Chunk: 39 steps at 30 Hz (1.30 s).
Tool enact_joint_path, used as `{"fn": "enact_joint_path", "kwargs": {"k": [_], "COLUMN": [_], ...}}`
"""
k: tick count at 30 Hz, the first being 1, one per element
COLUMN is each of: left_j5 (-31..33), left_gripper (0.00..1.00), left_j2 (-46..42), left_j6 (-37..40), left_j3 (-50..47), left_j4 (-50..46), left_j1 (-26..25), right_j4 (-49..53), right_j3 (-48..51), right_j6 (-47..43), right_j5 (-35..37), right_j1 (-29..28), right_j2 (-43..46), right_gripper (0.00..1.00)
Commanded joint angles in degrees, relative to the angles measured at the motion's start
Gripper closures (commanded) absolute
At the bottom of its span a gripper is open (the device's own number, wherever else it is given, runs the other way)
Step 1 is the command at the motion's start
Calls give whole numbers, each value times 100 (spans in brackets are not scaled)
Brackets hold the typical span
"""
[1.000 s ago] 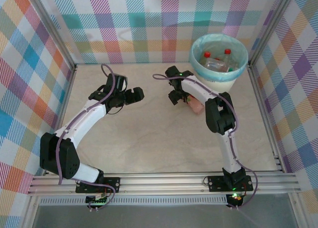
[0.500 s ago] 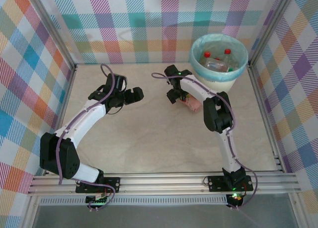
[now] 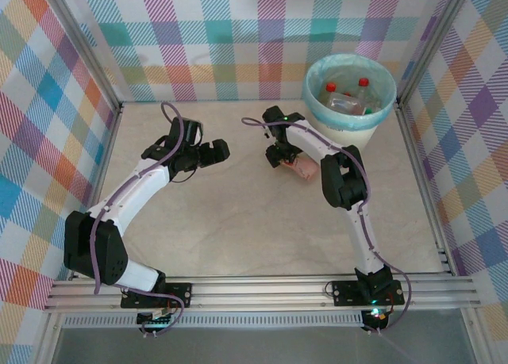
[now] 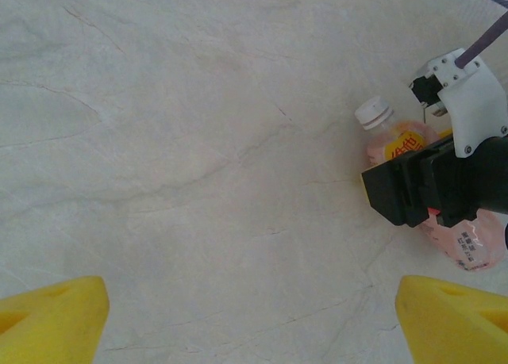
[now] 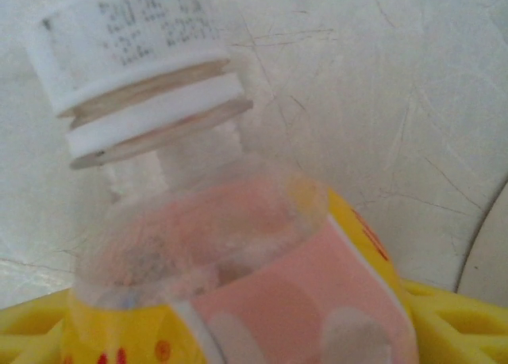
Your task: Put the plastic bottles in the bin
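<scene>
A pink plastic bottle with a white cap lies on its side on the table, left of the bin. My right gripper is down over it. Its yellow fingers are on both sides of the bottle's pink and yellow label, and it is still closing on the bottle. The bin is round and white with a mint-green liner and holds clear bottles with red caps. My left gripper hovers open over bare table, well left of the pink bottle.
The metal frame rails and the checked walls close in the table on three sides. A front rail runs by the arm bases. The right arm's elbow stands just to the right of the pink bottle.
The right gripper has shifted slightly left over the pink bottle and its jaws have narrowed onto it. The left arm has not moved.
</scene>
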<state>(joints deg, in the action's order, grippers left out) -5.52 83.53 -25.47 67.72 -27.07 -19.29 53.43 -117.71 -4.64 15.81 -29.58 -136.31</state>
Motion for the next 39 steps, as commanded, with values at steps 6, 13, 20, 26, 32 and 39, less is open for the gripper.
{"fn": "enact_joint_path", "kwargs": {"k": [6, 13, 20, 26, 32, 39], "left_j5": [-48, 129, 180, 252, 297, 385], "left_gripper": [8, 7, 7, 7, 7, 7], "left_j2": [56, -147, -264, -411, -529, -655], "left_j6": [104, 143, 163, 209, 254, 305], "left_j3": [92, 0, -49, -126, -196, -267], "left_j4": [4, 41, 66, 68, 53, -13], "left_j1": [92, 106, 121, 118, 127, 136], "right_j4": [370, 263, -940, -2202, -2529, -2685], "right_j3": [-404, -1051, -1294, -953, -728, -155], "right_j6": [310, 482, -150, -1266, -1711, -1789], "right_j5": [-920, -1213, -543, 518, 1021, 1352], "right_j1": [6, 3, 10, 226, 610, 915], "right_j2": [984, 2129, 3266, 3640, 3396, 3295], "right_gripper": [32, 32, 31, 31, 31, 31]}}
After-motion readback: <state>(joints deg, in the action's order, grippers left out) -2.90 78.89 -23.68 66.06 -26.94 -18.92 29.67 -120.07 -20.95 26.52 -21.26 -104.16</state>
